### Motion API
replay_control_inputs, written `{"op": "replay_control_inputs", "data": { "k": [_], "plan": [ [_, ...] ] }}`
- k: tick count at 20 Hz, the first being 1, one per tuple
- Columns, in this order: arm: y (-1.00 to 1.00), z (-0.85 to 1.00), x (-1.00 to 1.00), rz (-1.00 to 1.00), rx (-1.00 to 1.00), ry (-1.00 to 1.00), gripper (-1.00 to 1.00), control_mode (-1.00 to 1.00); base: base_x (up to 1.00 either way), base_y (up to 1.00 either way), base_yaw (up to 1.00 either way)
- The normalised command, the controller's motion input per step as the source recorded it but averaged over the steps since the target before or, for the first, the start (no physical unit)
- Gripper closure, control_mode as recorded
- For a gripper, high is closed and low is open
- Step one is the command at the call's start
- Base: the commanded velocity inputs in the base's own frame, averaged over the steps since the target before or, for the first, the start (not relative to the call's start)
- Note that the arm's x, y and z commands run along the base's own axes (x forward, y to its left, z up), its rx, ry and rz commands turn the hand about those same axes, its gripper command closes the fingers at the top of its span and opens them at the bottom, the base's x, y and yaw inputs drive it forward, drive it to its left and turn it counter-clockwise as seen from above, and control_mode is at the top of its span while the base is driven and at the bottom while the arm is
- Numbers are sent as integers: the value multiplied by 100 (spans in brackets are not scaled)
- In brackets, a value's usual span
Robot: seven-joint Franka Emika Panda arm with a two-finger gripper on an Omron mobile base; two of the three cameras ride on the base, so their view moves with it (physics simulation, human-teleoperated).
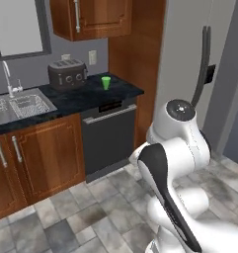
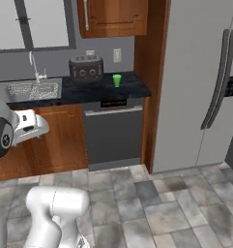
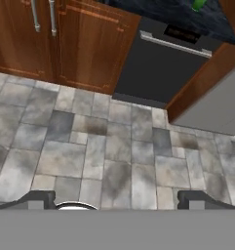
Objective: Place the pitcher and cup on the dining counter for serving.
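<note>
The cup [image 1: 106, 82], small, bright green and handleless, stands upright on the black worktop [image 1: 76, 99] near its right end, beside the toaster [image 1: 67, 73] but apart from it, above the dishwasher [image 1: 109, 138].

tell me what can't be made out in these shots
- cup: in the hand view the top edge cuts it off, so just its green base shows on the worktop.
- sink: in the left base view the left edge cuts off its basin.
- dishwasher: panel markings too small to read.
</note>
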Motion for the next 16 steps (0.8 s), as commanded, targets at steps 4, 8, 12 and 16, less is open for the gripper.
{"op": "replay_control_inputs", "data": {
  "k": [4, 8, 12, 16],
  "plan": [
    [0, 0, 0, 0, 0, 0, -100, 100, 100, -28, 2],
    [0, 0, 0, 0, 0, 0, -100, 100, 100, -44, 10],
    [0, 0, 0, 0, 0, 0, -100, 100, 100, -59, 18],
    [0, 0, 0, 0, 0, 0, -100, 100, 100, -54, 19]
  ]
}}
